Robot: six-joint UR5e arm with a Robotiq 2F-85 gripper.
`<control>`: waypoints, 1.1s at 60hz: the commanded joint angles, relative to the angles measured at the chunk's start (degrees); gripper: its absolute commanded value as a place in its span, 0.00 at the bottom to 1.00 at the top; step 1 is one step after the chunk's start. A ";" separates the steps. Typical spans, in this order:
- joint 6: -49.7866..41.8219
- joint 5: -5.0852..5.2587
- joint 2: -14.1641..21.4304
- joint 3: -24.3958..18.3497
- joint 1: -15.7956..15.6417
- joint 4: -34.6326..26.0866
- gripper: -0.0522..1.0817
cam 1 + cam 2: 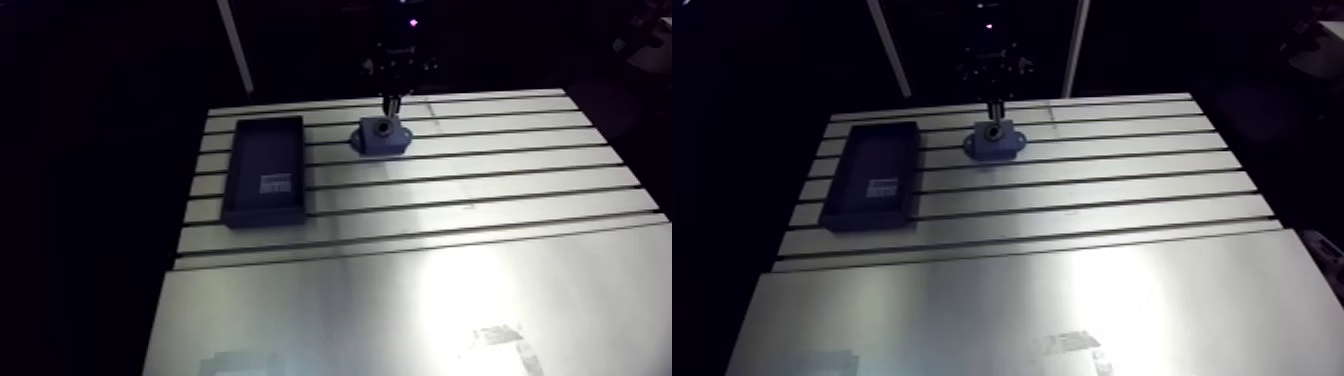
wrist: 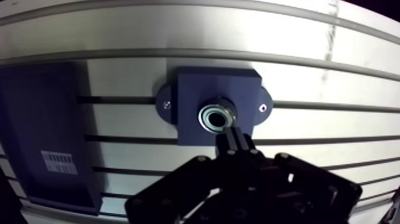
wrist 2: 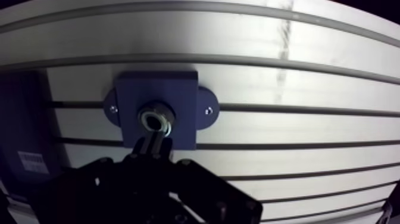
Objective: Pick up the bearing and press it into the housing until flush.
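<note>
The dark blue housing (image 2: pixel 196 89), a block with two screw ears, stands on the slotted table. A silver ring bearing (image 2: pixel 215 117) sits in its round bore; I cannot tell whether it lies flush. My gripper (image 2: pixel 231 132) is shut with nothing between its fingers. The joined tips stand right at the bearing's near rim, and whether they touch it is unclear. In the arm view the gripper (image 1: pixel 392 103) hangs straight over the housing (image 1: pixel 381 136).
A dark rectangular tray (image 1: pixel 265 170) with a white label lies beside the housing, on the left in the arm view. The slotted table (image 1: pixel 500 170) stretches out to the right, and a smooth plate (image 1: pixel 400 310) lies at the front.
</note>
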State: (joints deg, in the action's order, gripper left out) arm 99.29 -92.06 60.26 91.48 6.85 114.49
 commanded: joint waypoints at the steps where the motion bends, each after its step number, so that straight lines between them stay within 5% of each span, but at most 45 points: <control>1: 0.07 -0.09 -0.55 0.22 -0.17 0.95 1.00; 10: -0.01 -0.09 -0.63 0.40 -0.26 1.04 1.00; 19: 0.16 1.03 -0.63 0.41 -0.33 2.07 1.00; 66: 0.42 0.96 -1.34 1.08 -0.17 2.63 1.00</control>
State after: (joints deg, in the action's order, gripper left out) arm 99.63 -91.09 58.99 92.26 6.62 116.86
